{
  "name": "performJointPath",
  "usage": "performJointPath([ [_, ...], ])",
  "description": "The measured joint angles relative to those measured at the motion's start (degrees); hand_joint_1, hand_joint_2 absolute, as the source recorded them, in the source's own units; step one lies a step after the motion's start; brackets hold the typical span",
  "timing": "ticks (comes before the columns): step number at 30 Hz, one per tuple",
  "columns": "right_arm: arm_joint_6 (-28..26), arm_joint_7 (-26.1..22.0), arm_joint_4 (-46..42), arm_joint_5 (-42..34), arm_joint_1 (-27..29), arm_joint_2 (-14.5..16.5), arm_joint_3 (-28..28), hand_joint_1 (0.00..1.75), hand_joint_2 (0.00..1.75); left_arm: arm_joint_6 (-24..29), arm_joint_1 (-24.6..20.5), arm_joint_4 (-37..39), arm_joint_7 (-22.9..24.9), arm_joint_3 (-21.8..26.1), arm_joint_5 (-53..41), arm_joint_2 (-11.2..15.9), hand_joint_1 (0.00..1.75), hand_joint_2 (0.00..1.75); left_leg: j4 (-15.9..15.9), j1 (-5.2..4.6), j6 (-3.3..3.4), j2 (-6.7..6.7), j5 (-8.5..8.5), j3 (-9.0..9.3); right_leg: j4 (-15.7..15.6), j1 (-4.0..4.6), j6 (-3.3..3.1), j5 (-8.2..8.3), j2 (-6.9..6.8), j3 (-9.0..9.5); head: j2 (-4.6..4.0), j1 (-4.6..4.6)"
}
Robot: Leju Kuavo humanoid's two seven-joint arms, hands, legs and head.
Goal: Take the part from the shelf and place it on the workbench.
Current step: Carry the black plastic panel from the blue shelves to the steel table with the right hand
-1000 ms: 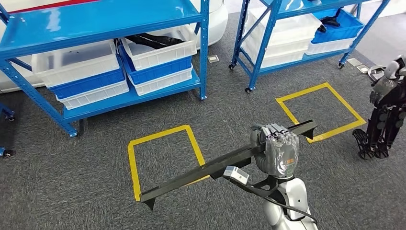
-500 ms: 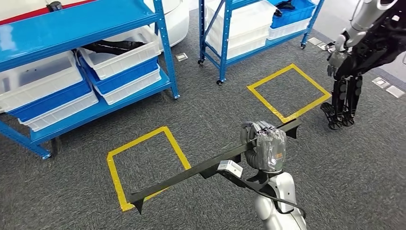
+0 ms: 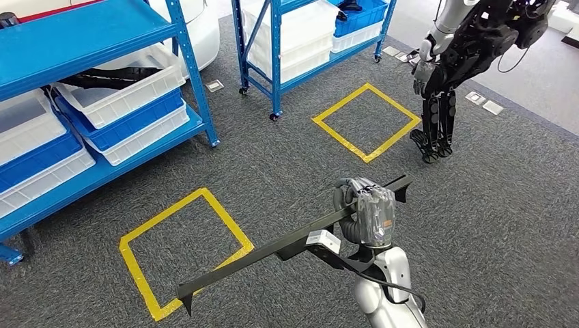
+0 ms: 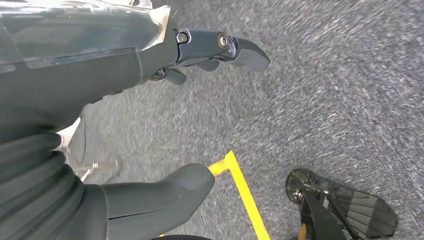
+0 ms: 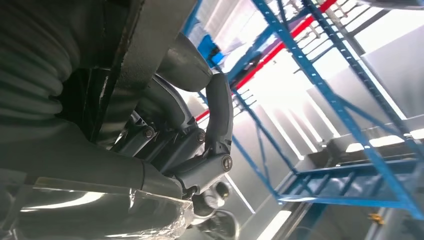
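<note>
The part (image 3: 273, 249) is a long, thin, flat black bar, matte, with a small downturned tip at each end. In the head view it runs slantwise from the lower left of the frame up to right of centre, carried in the air above the grey carpet (image 3: 491, 225), its lower end over a corner of the nearer yellow floor square (image 3: 184, 253).

The right robot hand (image 3: 365, 213) grips the bar near its upper right end, fingers wrapped closed around it; the right wrist view shows the dark fingers (image 5: 217, 120) curled over the bar's edge. The left robot hand (image 4: 150, 125) holds nothing, thumb and fingers spread apart over the carpet.

Against the earlier frames the whole picture has slid leftward, so the camera has turned: the blue shelf (image 3: 89, 31) with its white and blue bins now sits at the upper left edge, the second yellow square (image 3: 365, 119) lies nearer the top centre, and another dark robot (image 3: 457, 61) at the upper right shows more fully. The grip on the bar looks unchanged.
</note>
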Motion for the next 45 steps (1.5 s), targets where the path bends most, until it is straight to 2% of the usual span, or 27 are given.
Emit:
performJointPath([
  [2, -0.05, -0.11, 1.28, -0.63, -0.13, 0.04, 0.05, 1.75, 1.75, 0.52, 0.12, 0.00, 0.44, -0.03, 0.25, -0.17, 0.00, 1.75, -0.01, -0.24, 0.18, 1.71, 0.07, -0.26, 7.78, 0.01, -0.11, -3.14, -1.80, -3.49, 0.00, 0.34],
  [3, -0.06, -0.20, 1.90, -0.83, -0.09, 0.02, 0.06, 1.75, 1.75, 0.69, 0.16, 0.00, 0.63, -0.04, 0.26, -0.24, 0.00, 1.75, -0.01, -0.30, 0.18, 2.60, 0.09, -0.38, 9.64, -0.05, 0.13, -3.75, -2.08, -4.12, 0.00, 0.38],
  [4, -0.07, -0.30, 2.38, -0.96, -0.05, -0.01, 0.07, 1.75, 1.75, 0.78, 0.17, 0.00, 0.72, -0.06, 0.26, -0.30, 0.00, 1.75, 0.00, -0.33, 0.17, 3.41, 0.12, -0.45, 9.13, -0.11, 0.53, -3.48, -2.34, -3.49, 0.00, 0.45],
  [6, -0.08, -0.46, 3.03, -1.15, -0.08, -0.05, 0.07, 1.75, 1.75, 0.84, 0.12, 0.00, 0.76, -0.07, 0.26, -0.46, 0.00, 1.75, 0.06, -0.36, 0.02, 4.83, 0.14, -0.39, 2.00, -0.24, 1.35, -1.22, -3.74, 1.10, 0.00, 0.54],
  [8, -0.09, -0.56, 3.33, -1.32, -0.23, 0.00, 0.05, 1.75, 1.75, 0.81, 0.06, 0.00, 0.43, -0.08, 0.26, -0.57, 0.00, 1.75, 0.19, -0.69, -0.50, 5.91, 0.03, -0.29, -5.21, -0.12, 1.23, 0.50, -5.90, 5.39, 0.00, 0.57],
  [10, -0.09, -0.70, 3.56, -1.57, -0.29, -0.06, -0.08, 1.75, 1.75, 0.76, 0.00, -0.01, -0.55, -0.08, 0.29, -0.65, 0.00, 1.75, 0.19, -0.89, -1.26, 6.90, 0.08, -0.17, -7.36, 0.20, 0.35, 0.95, -6.24, 6.33, 0.00, 0.46],
  [12, -0.09, -0.92, 3.71, -1.71, -0.15, -0.28, -0.36, 1.75, 1.75, 0.65, -0.09, -0.02, -1.64, -0.08, 0.43, -0.77, 0.00, 1.75, 0.12, -0.60, -2.01, 7.59, 0.06, 0.02, -7.50, 0.21, -0.54, 1.36, -4.89, 6.06, 0.00, 0.40],
  [14, -0.10, -1.23, 3.80, -1.59, -0.06, -0.46, -0.85, 1.75, 1.75, 0.63, -0.14, -0.02, -2.23, -0.09, 0.64, -0.84, 0.00, 1.75, 2.29, -0.23, -2.68, 5.48, -1.91, -0.72, -7.75, -0.03, -1.37, 1.84, -3.64, 6.04, 0.00, 0.09],
  [16, -0.11, -1.60, 3.88, -1.00, 0.10, -0.53, -1.53, 1.75, 1.75, 0.55, -0.01, -0.02, -2.44, -0.09, 0.97, -0.87, 0.00, 1.75, 9.11, -0.03, -3.03, 2.08, -6.09, -3.63, -7.80, 0.02, -1.96, 2.22, -2.45, 5.83, 0.00, -0.41],
  [18, -0.11, -1.74, 3.97, 0.05, 0.62, -0.57, -2.25, 1.75, 1.75, 0.15, 0.26, -0.02, -2.66, -0.09, 1.28, -0.88, 0.00, 1.75, 15.97, -0.04, -2.94, 0.84, -8.79, -6.87, -7.78, 0.45, -2.35, 2.50, -1.11, 5.47, 0.00, -0.59],
  [19, -0.11, -1.57, 3.97, 0.70, 1.02, -0.60, -2.66, 1.75, 1.75, -0.08, 0.37, -0.02, -2.76, -0.09, 1.35, -0.87, 0.00, 1.75, 16.68, -0.11, -2.68, 0.66, -8.43, -7.26, -7.77, 0.70, -2.48, 2.63, -0.38, 5.36, 0.00, -0.60],
  [20, -0.11, -1.25, 3.94, 1.33, 1.46, -0.65, -3.05, 1.75, 1.75, -0.19, 0.43, -0.02, -2.79, -0.10, 1.29, -0.85, 0.00, 1.75, 15.03, -0.24, -2.25, 0.43, -6.96, -6.48, -7.76, 0.92, -2.58, 2.75, 0.39, 5.33, 0.00, -0.60],
  [21, -0.11, -0.85, 3.83, 1.90, 1.88, -0.68, -3.39, 1.75, 1.75, -0.24, 0.45, -0.02, -2.76, -0.10, 1.18, -0.81, 0.00, 1.75, 11.39, -0.46, -1.65, -0.18, -4.76, -4.65, -7.76, 1.09, -2.61, 2.85, 1.14, 5.37, 0.00, -0.59],
  [23, -0.13, -0.14, 3.45, 2.62, 2.45, -0.72, -3.84, 1.75, 1.75, -0.20, 0.41, 0.04, -2.62, -0.12, 0.91, -0.42, 0.00, 1.75, 3.47, -0.96, -0.19, -2.91, -1.40, -0.70, -7.75, 1.13, -2.43, 3.05, 2.35, 5.34, 0.00, -0.44],
  [25, -0.15, 0.23, 3.02, 2.91, 2.86, -0.75, -4.20, 1.75, 1.75, -0.29, 0.36, 0.11, -2.56, -0.15, 0.76, -0.06, 0.00, 1.75, 0.14, -1.38, 0.71, -4.35, -0.67, 0.82, -7.79, 0.77, -1.87, 3.40, 3.46, 4.92, 0.00, -0.56],
  [27, -0.17, 0.36, 2.53, 3.12, 3.34, -0.80, -4.60, 1.75, 1.75, -0.48, 0.30, 0.10, -2.60, -0.16, 0.74, -0.03, 0.00, 1.75, -0.77, -1.47, 0.97, -3.06, -0.24, 1.08, -8.00, 0.64, -1.14, 3.87, 4.69, 4.45, 0.00, -0.87],
  [29, -0.19, 0.37, 2.05, 3.39, 3.62, -0.97, -4.96, 1.75, 1.75, -0.70, 0.31, 0.09, -2.63, -0.17, 0.74, -0.08, 0.00, 1.75, -2.45, -1.14, 0.99, -1.41, 0.73, 1.81, -6.35, 1.00, -0.92, 3.11, 3.20, 3.23, 0.00, -0.76],
  [31, -0.20, 0.40, 1.82, 3.68, 3.51, -1.09, -5.16, 1.75, 1.75, -0.86, 0.36, 0.07, -2.49, -0.18, 0.71, -0.23, 0.00, 1.75, -3.47, -0.95, 0.85, 0.39, 1.31, 2.23, -0.46, 1.08, -1.06, 0.29, -0.07, 0.23, 0.00, -0.33],
  [33, -0.20, 0.48, 1.78, 3.85, 3.50, -1.10, -5.22, 1.75, 1.75, -0.90, 0.39, 0.07, -2.22, -0.20, 0.68, -0.38, 0.00, 1.75, -3.51, -0.93, 0.75, 2.19, 1.30, 2.13, 6.27, 0.59, -0.67, -2.27, -1.67, -2.93, 0.00, 0.00],
  [34, -0.20, 0.51, 1.79, 3.92, 3.60, -1.13, -5.24, 1.75, 1.75, -0.87, 0.38, 0.07, -2.10, -0.21, 0.68, -0.43, 0.00, 1.75, -3.49, -0.87, 0.64, 3.03, 1.24, 2.10, 7.53, 0.21, -0.19, -2.54, -2.03, -3.43, 0.00, 0.06],
  [35, -0.20, 0.53, 1.79, 3.97, 3.67, -1.15, -5.25, 1.75, 1.75, -0.79, 0.38, 0.07, -1.99, -0.22, 0.68, -0.44, 0.00, 1.75, -3.41, -0.74, 0.43, 3.81, 1.13, 2.09, 6.51, -0.18, 0.49, -1.97, -2.40, -2.72, 0.00, 0.10],
  [37, -0.20, 0.63, 1.78, 4.06, 3.59, -1.15, -5.25, 1.75, 1.75, -0.47, 0.33, 0.07, -1.73, -0.25, 0.66, -0.43, 0.00, 1.75, -2.76, -0.53, -0.37, 5.15, 0.66, 2.08, -1.13, -0.90, 1.97, 0.47, -4.42, 1.65, 0.00, 0.23],
  [38, -0.20, 0.72, 1.76, 4.07, 3.48, -1.08, -5.23, 1.75, 1.75, -0.30, 0.29, 0.08, -1.57, -0.31, 0.57, -0.39, 0.00, 1.75, -2.24, -0.56, -0.94, 5.72, 0.24, 1.98, -4.66, -1.00, 2.31, 1.42, -5.70, 3.78, 0.00, 0.35],
  [40, -0.20, 0.98, 1.65, 3.92, 3.27, -0.85, -5.22, 1.75, 1.75, -0.12, 0.19, 0.11, -1.31, -0.55, 0.24, -0.34, 0.00, 1.75, -1.39, -0.77, -1.90, 6.61, -0.45, 1.90, -7.53, -0.92, 1.70, 1.95, -6.96, 5.50, 0.00, 0.28],
  [42, -0.20, 1.11, 1.53, 3.41, 3.21, -0.70, -5.20, 1.75, 1.75, -0.08, 0.03, 0.11, -1.09, -0.84, -0.19, -0.43, 0.00, 1.75, -1.20, -0.55, -2.47, 7.47, -0.71, 1.97, -7.18, -0.66, 0.53, 2.03, -5.67, 5.14, 0.00, -0.05],
  [43, -0.21, 1.08, 1.51, 3.06, 3.21, -0.64, -5.14, 1.75, 1.75, -0.09, -0.04, 0.09, -0.99, -0.96, -0.38, -0.47, 0.00, 1.75, -0.88, -0.26, -2.78, 6.97, -1.12, 1.91, -7.19, -0.60, 0.19, 2.11, -5.04, 5.00, 0.00, -0.13],
  [45, -0.20, 0.85, 1.49, 2.19, 3.14, -0.44, -4.94, 1.75, 1.75, -0.09, -0.08, 0.07, -0.85, -1.14, -0.72, -0.52, 0.00, 1.75, 2.32, 0.17, -3.23, 4.13, -3.65, 0.61, -7.26, -0.57, -0.53, 2.37, -3.76, 4.84, 0.00, -0.33],
])
